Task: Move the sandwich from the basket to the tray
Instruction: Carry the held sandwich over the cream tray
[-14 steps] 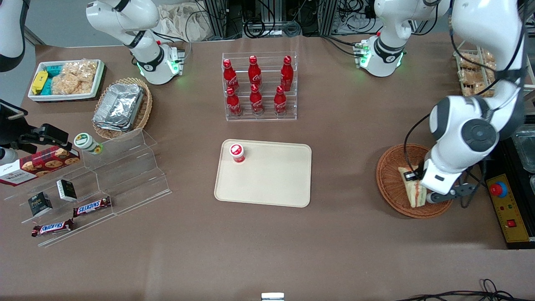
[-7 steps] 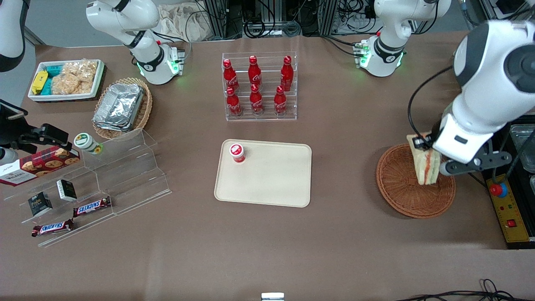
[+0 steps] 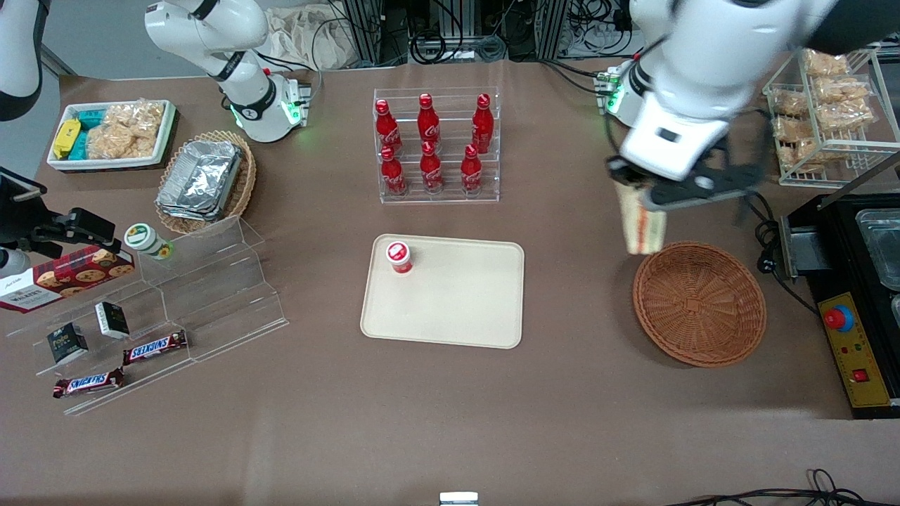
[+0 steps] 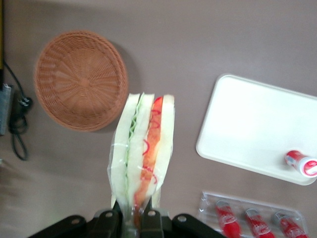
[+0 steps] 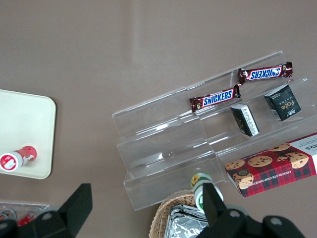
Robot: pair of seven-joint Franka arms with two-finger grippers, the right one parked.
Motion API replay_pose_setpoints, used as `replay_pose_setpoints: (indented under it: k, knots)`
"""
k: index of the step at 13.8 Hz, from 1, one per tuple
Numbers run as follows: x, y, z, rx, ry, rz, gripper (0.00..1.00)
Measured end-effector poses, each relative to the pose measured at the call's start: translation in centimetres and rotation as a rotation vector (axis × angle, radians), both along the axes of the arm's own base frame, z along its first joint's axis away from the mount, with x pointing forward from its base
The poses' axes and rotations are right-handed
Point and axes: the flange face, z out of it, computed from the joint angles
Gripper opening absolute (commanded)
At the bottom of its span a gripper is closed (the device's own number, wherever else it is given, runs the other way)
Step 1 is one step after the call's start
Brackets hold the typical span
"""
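While aloft, gripper (image 4: 132, 218) clamping sandwich (image 4: 141, 153)

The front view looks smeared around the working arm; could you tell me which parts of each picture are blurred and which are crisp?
Front view: the tool and the sandwich it grips are motion-smeared, while the basket and tray are crisp. Left wrist view: the sandwich is fairly sharp; the basket and tray are slightly soft.
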Motion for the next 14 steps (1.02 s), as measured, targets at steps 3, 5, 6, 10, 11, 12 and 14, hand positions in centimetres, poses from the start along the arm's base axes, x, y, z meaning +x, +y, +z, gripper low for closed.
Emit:
replay_pose_setpoints:
  k: [3, 5, 6, 10, 11, 12, 14]
  knots:
    - [-0.1, -6.1, -4.9, -0.014, 0.003, 0.033, 0.02]
    - [2.2, -8.4, -10.2, -0.041, 0.002, 0.072, 0.02]
    - [3.3, -9.5, -13.4, -0.052, 0.009, 0.089, 0.02]
    - [5.9, -13.6, -26.0, -0.107, 0.025, 0.167, 0.02]
    - [6.0, -14.3, -28.5, -0.117, 0.031, 0.172, 0.02]
    - [5.8, -15.2, -30.6, -0.122, 0.038, 0.168, 0.02]
    - [4.9, -16.6, -33.5, -0.113, 0.060, 0.160, 0.02]
